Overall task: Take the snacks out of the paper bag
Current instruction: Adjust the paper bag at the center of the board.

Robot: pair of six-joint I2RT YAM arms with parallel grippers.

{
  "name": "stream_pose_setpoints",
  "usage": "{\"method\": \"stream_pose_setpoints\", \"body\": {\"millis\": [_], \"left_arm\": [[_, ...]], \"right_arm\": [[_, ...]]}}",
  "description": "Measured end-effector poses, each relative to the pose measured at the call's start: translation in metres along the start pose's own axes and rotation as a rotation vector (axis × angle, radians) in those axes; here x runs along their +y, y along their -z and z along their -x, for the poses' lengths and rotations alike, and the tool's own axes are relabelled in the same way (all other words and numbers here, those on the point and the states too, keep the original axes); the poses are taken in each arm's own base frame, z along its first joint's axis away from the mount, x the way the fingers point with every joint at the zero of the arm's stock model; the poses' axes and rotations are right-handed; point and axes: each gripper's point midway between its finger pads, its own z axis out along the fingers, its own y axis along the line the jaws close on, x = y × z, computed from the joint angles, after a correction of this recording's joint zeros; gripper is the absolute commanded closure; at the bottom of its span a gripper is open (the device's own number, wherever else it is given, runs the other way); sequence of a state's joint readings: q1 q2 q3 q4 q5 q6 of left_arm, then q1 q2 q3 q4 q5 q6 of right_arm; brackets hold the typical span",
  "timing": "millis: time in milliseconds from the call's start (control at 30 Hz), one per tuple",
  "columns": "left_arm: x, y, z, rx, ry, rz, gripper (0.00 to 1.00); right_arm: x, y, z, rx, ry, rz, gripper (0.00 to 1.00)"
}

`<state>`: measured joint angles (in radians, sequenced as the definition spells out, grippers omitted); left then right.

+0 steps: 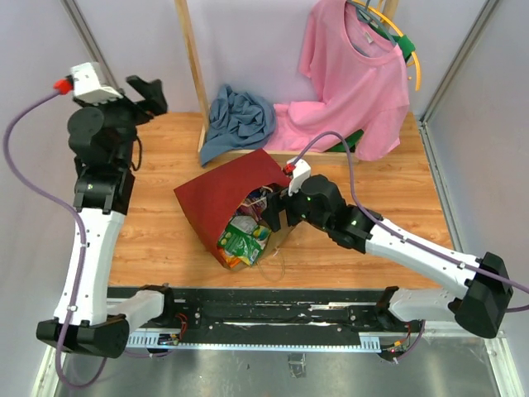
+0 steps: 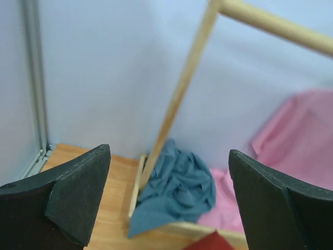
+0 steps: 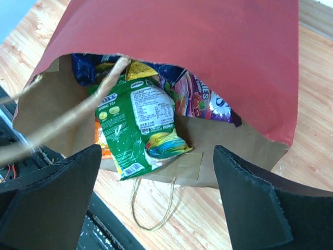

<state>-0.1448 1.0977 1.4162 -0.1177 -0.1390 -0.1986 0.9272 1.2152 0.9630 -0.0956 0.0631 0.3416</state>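
Note:
The paper bag [image 1: 223,194] lies on its side mid-table, dark red side up, mouth toward the near edge. Snacks [image 1: 244,240] spill from the mouth. In the right wrist view the paper bag [image 3: 208,47] holds a green packet [image 3: 138,125] in front, with an orange one [image 3: 101,146], a purple one [image 3: 200,101] and a blue one [image 3: 83,65] behind it. My right gripper [image 3: 157,151] hovers open just outside the mouth, gripping nothing; it sits by the bag's right edge [image 1: 277,217]. My left gripper [image 1: 149,93] is raised at the far left, open and empty [image 2: 169,151].
A twine handle [image 3: 156,208] lies on the wood before the bag; another [image 3: 67,109] crosses the mouth. A blue-grey cloth [image 1: 240,116] lies at the foot of, and a pink shirt [image 1: 355,74] hangs on, the wooden rack [image 1: 192,66] at the back. A black rail [image 1: 273,310] runs along the near edge.

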Motion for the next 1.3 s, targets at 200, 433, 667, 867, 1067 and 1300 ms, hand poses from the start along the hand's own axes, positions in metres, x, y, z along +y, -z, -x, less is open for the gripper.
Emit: {"method": "stream_pose_setpoints", "body": {"millis": [200, 433, 667, 867, 1067, 1300], "left_arm": [[0.051, -0.034, 0.008, -0.085, 0.187, 0.192, 0.03], [0.089, -0.088, -0.112, 0.066, 0.258, 0.323, 0.01], [0.121, -0.086, -0.187, 0.237, 0.248, 0.506, 0.00], [0.076, -0.083, -0.161, 0.168, 0.322, 0.232, 0.00], [-0.010, -0.075, -0.144, 0.298, 0.310, -0.233, 0.00], [-0.103, 0.005, -0.162, 0.507, 0.201, -0.832, 0.00]], "right_arm": [[0.006, 0.012, -0.008, -0.010, -0.039, 0.041, 0.14], [0.018, 0.020, -0.037, 0.003, -0.115, 0.106, 0.12], [0.022, 0.031, -0.098, 0.061, -0.207, 0.170, 0.13], [0.028, 0.026, -0.128, 0.058, -0.357, 0.221, 0.25], [0.042, 0.016, -0.126, 0.053, -0.454, 0.256, 0.26], [0.045, 0.003, -0.139, 0.090, -0.488, 0.243, 0.27]]}}
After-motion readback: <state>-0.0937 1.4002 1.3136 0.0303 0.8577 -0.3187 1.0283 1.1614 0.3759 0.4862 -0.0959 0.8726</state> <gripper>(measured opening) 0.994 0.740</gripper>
